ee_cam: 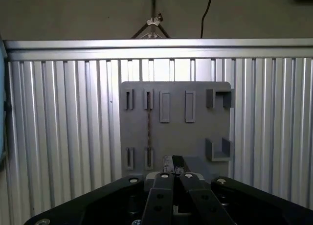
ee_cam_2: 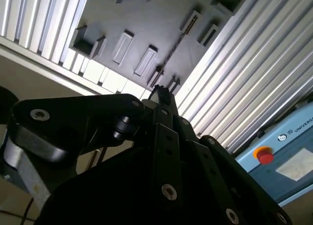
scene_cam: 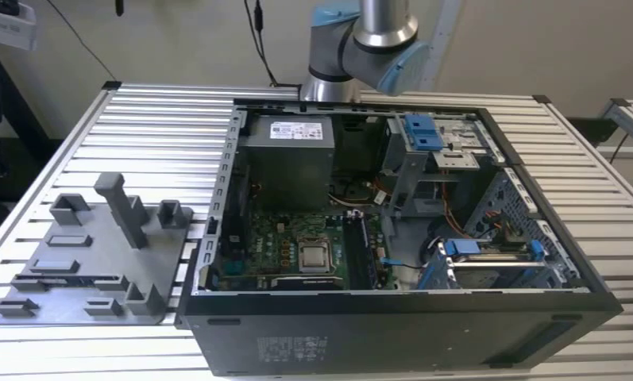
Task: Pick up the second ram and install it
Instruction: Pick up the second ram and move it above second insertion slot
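Black gripper (ee_cam: 173, 162) clenched on nothing, poised over grey plastic tray (ee_cam: 195, 137), thin flat dark second ram stick (ee_cam: 148, 129) standing edge-on in a tray slot, untouched.

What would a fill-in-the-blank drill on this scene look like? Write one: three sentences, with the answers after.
1. In the first wrist view the second ram stands on edge in slots of the grey ____.
2. The open computer case lies on the slatted metal ____.
3. The drive brackets inside the case are coloured ____.
Missing words: tray; table; blue.
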You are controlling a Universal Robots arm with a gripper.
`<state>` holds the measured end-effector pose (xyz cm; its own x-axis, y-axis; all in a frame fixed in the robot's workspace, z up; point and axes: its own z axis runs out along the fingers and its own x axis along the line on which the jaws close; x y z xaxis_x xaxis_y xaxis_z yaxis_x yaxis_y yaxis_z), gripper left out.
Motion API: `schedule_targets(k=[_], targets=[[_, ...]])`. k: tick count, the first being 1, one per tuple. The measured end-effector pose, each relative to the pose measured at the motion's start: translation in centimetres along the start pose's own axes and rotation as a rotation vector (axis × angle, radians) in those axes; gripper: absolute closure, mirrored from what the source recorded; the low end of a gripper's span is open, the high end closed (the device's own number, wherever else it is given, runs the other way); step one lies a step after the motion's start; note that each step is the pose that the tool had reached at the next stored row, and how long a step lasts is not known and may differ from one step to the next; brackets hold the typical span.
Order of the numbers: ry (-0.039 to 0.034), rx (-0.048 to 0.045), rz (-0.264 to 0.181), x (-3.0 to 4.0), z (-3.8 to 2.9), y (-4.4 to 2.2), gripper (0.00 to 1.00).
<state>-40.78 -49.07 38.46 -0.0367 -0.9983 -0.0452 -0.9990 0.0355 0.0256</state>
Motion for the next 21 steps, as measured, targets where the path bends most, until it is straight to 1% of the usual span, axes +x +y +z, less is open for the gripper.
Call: schedule_targets(k=[5,6,7,8,9,11,12,13,19,21], targets=[[-0.0001,-0.0001,0.0,0.0,0.0,0.0,0.88],[-0.0001,-0.0001,0.0,0.0,-0.01,0.0,0.76],[-0.0002,-0.0001,0.0,0.0,0.0,0.0,0.76],[-0.0002,-0.0001,0.0,0.0,0.0,0.0,0.7],[-0.0003,0.0,0.0,0.0,0.0,0.0,0.7],[-0.0004,0.0,0.0,0.0,0.0,0.0,0.58],[-0.0004,0.0,0.0,0.0,0.0,0.0,0.58],[-0.0004,0.0,0.0,0.0,0.0,0.0,0.52],[-0.0006,0.0,0.0,0.0,0.03,0.01,0.52],[-0.0023,-0.0002,0.0,0.01,0.08,0.01,0.52]])
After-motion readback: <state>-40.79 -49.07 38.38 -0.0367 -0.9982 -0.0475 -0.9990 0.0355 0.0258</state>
